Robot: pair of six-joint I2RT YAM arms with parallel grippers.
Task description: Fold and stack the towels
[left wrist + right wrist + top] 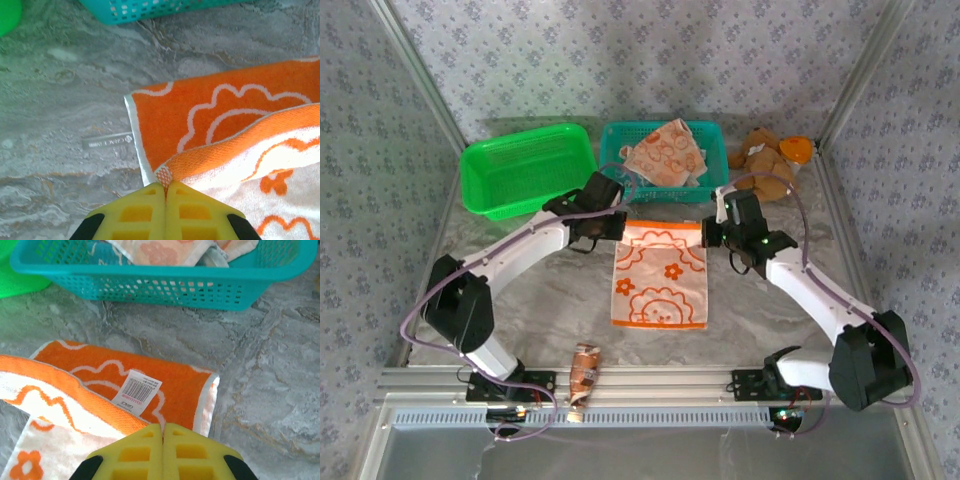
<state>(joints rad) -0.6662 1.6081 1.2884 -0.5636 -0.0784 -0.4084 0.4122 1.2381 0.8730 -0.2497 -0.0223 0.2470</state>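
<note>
**A:** What lies closest to the arm bases?

**B:** A small brown packet (pixel 585 368), at the near edge of the marble surface (pixel 560 310). Just past it the orange lion towel (pixel 660 275) is in the middle, its far edge held up, pale side up with orange prints.

**A:** And the arms?

**B:** Both reach in to the towel's far edge. The left end effector (pixel 616 228) has its yellow fingers (pixel 145 210) pressed together on the left corner. The right end effector (pixel 705 234) is clamped the same way on the right corner. In the wrist views the held edge rides above an orange stretch of the towel that lies on the marble.

**A:** Anything on the cloth?

**B:** A white barcode tag (pixel 136 391), near the right end effector's fingers (pixel 182 452).

**A:** Farther back?

**B:** A green basket (pixel 528 168) on the left. Beside it is a teal basket (pixel 713 160) holding a crumpled pale peach towel (pixel 665 152). A brown teddy bear (pixel 765 160) sits to the right of that.
</note>
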